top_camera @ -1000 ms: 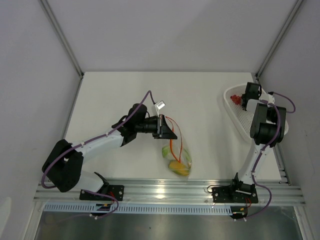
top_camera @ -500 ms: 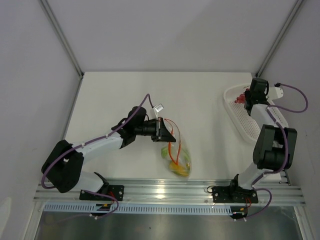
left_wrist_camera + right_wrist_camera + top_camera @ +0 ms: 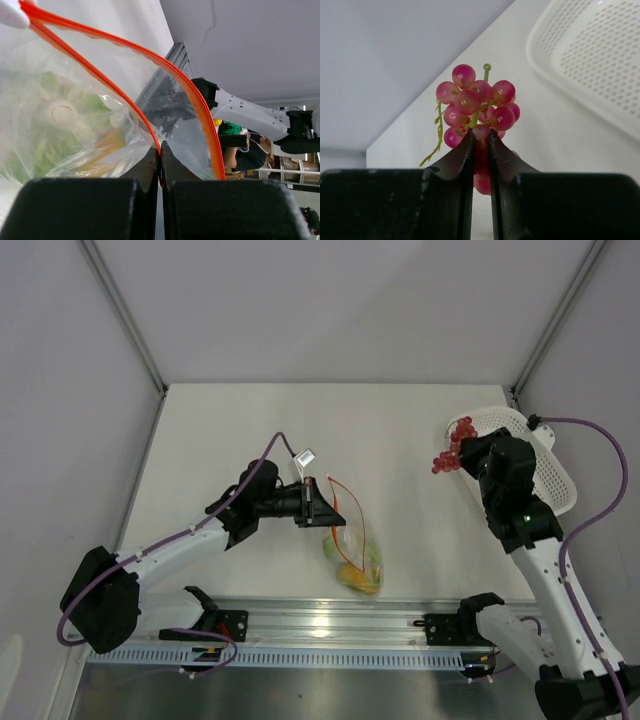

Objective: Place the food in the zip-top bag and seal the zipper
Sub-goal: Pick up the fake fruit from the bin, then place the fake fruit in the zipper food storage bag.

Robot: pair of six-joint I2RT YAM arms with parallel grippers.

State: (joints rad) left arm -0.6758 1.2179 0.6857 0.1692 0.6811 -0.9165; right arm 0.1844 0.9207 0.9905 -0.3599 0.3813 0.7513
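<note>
Grape bunch (image 3: 477,100) is being gripped by right claw (image 3: 480,139) near basket (image 3: 600,60); zipper (image 3: 216,150) of zip-top bag (image 3: 75,110) is being clamped by left claw (image 3: 160,152).

A bunch of pink-red grapes (image 3: 476,102) is pinched by its lower berries between the two black fingers of the right gripper (image 3: 480,137). A green stem is seen at its top and a thin tendril at its left. A white mesh basket (image 3: 592,55) is seen at upper right on the white table (image 3: 540,140), apart from the grapes.
</note>
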